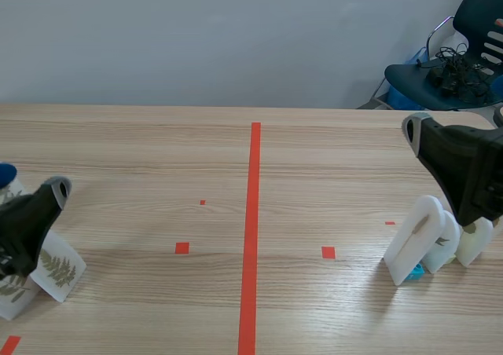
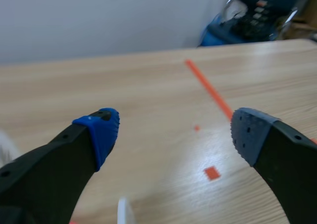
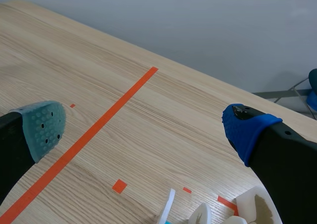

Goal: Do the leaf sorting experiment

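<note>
Fingers (image 2: pixel 99 132) gape left and right, half hiding white leaf cards (image 1: pixel 60 270).

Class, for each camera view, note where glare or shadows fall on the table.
Left wrist view: a bright glare patch on the table ahead of the left gripper. Scene view: faint soft shadows beside the white arches and the leaf card. Right wrist view: even light, no glare patch.

The left gripper (image 2: pixel 173 132) and right gripper (image 3: pixel 146 130) have thick black fingers (image 2: pixel 44 169) tipped with dotted pads (image 3: pixel 246 131), mostly blue, one grey-green.
</note>
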You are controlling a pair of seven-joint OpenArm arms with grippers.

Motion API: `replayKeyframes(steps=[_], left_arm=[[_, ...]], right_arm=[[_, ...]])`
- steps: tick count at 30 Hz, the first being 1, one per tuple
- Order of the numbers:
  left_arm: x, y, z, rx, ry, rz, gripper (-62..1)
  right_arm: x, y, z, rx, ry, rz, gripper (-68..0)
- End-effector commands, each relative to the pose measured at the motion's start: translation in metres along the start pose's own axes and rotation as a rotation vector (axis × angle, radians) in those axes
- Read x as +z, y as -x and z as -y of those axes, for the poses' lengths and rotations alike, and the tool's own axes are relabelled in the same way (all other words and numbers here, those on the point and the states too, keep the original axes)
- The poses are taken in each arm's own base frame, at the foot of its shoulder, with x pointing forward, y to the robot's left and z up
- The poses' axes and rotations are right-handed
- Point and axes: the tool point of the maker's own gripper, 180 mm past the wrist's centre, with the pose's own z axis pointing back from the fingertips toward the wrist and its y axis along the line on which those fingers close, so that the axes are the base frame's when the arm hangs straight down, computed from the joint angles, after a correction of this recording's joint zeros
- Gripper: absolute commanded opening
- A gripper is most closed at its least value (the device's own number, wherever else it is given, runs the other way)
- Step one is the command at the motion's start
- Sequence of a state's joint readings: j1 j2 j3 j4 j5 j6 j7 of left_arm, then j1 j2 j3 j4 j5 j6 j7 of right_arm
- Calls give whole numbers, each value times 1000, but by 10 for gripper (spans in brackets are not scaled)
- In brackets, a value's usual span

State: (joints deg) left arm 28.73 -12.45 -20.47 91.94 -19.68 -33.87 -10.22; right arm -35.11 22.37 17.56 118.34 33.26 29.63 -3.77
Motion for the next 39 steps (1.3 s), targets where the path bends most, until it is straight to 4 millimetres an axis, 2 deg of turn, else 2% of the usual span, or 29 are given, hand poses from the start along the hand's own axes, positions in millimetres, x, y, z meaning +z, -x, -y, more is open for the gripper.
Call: replayKeyframes(steps=[1, 2, 3, 11, 30, 33, 39], left_arm=[[0, -25, 12, -4, 59, 57, -17], [0, -35, 23, -6, 108, 73, 14], [0, -43, 33, -13, 155, 83, 14], [-4, -70, 62, -113, 251, 77, 14], [-5, -71, 64, -115, 260, 75, 14], [-5, -71, 64, -115, 260, 76, 14], [-5, -71, 64, -115, 260, 76, 14]], right_arm=[[0, -7, 4, 1, 10, 29, 4], [0, -7, 4, 2, 10, 29, 4], [0, -7, 4, 2, 10, 29, 4], [0, -7, 4, 2, 10, 29, 4], [-1, -4, 2, -1, 5, 16, 4], [-6, -3, -9, -21, -27, 17, 4], [-29, 12, -47, -16, -89, -14, 4]])
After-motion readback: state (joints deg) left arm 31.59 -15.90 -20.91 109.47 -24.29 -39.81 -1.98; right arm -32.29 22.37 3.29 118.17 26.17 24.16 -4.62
